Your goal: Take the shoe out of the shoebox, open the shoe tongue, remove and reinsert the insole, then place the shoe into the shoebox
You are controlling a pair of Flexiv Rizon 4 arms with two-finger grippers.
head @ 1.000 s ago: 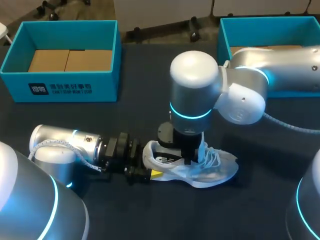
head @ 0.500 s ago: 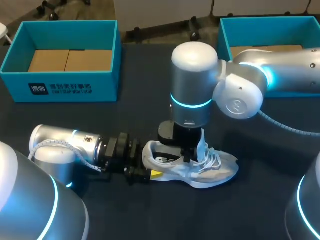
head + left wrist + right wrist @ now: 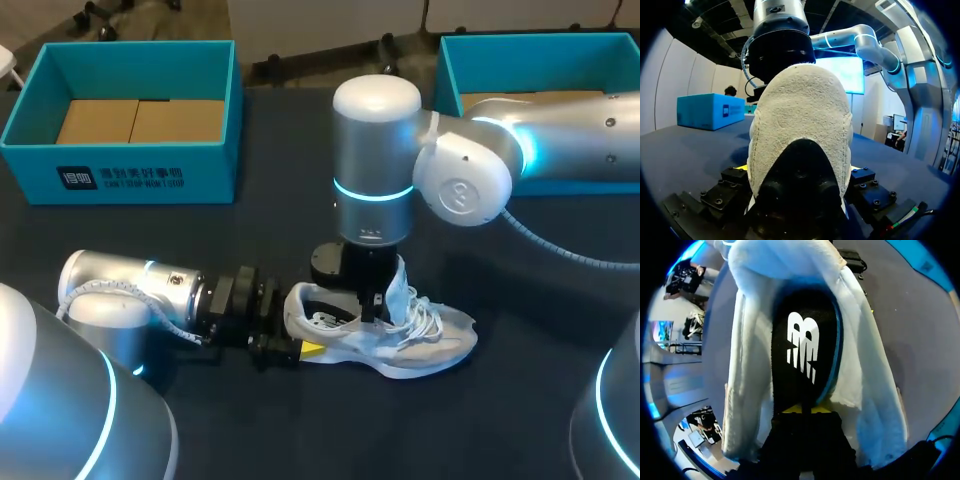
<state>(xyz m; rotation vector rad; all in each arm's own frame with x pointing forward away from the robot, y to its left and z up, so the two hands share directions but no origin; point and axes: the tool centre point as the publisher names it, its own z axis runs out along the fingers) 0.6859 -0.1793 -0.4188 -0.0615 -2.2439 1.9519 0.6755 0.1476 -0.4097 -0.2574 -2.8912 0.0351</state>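
Note:
A white mesh shoe [image 3: 425, 335] lies on its sole on the dark table, toe pointing right. My left gripper [image 3: 298, 347] comes in low from the left, its fingers standing wide on either side of the heel [image 3: 800, 110] and shut on it. My right gripper [image 3: 372, 308] points straight down into the shoe's opening, beside the raised tongue [image 3: 398, 285]. In the right wrist view its yellow tips [image 3: 802, 409] are pinched together on the heel end of the black insole [image 3: 802, 350], which lies inside the white upper [image 3: 747, 370]. The right arm's wrist [image 3: 780, 45] towers just behind the heel.
A teal shoebox [image 3: 130, 172] lined with brown cardboard stands at the back left. A second teal shoebox [image 3: 448, 75] stands at the back right, partly hidden behind my right arm. Bare dark tabletop [image 3: 330, 430] lies in front of the shoe.
My right gripper's fingers have closed on the insole's heel end, and the right wrist has shifted a little left. The left arm and the shoe have stayed put.

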